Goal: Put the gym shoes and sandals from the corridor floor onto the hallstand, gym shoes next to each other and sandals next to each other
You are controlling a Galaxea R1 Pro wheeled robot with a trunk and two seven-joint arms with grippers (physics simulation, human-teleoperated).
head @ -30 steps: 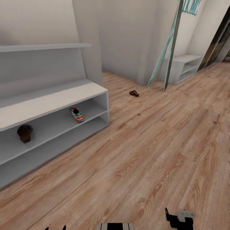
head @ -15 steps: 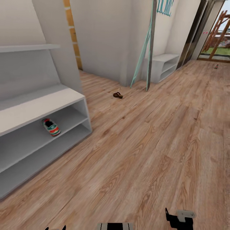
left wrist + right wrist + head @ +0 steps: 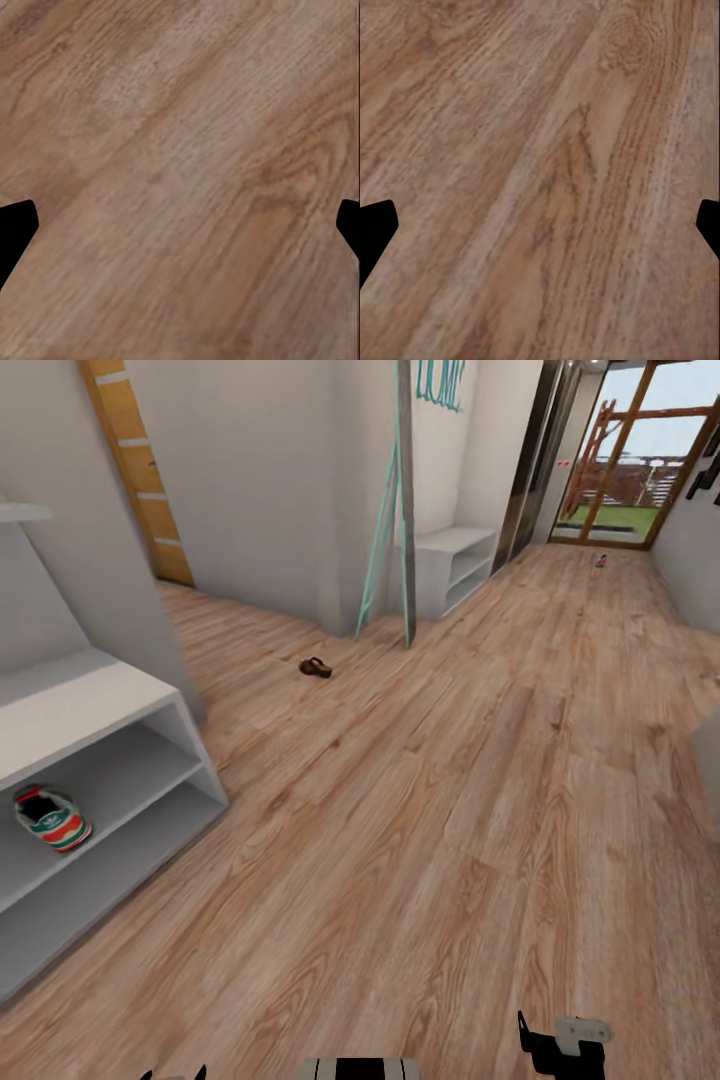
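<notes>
One gym shoe [image 3: 50, 820], white with green stripes and a red-orange patch, lies on the middle shelf of the light-grey hallstand [image 3: 95, 705] at the left. A brown sandal [image 3: 315, 667] lies on the corridor floor [image 3: 430, 810] further ahead, near the wall corner. A small red-and-white thing [image 3: 600, 560], too small to identify, lies on the floor far down the corridor. My left gripper [image 3: 180, 232] is open over bare planks, and its tips [image 3: 175, 1072] show at the bottom edge of the head view. My right gripper [image 3: 540, 232] is open over planks as well.
A teal leaning frame [image 3: 385, 530] and a small grey shelf unit [image 3: 450, 565] stand by the far wall. A wood-coloured door [image 3: 135, 470] is at the back left. A glazed doorway [image 3: 615, 460] closes the corridor's far end.
The camera has turned to the right, so the hallstand slid left and its shelf with the other sandal left the picture. The corridor's far end came into view. Nothing else moved.
</notes>
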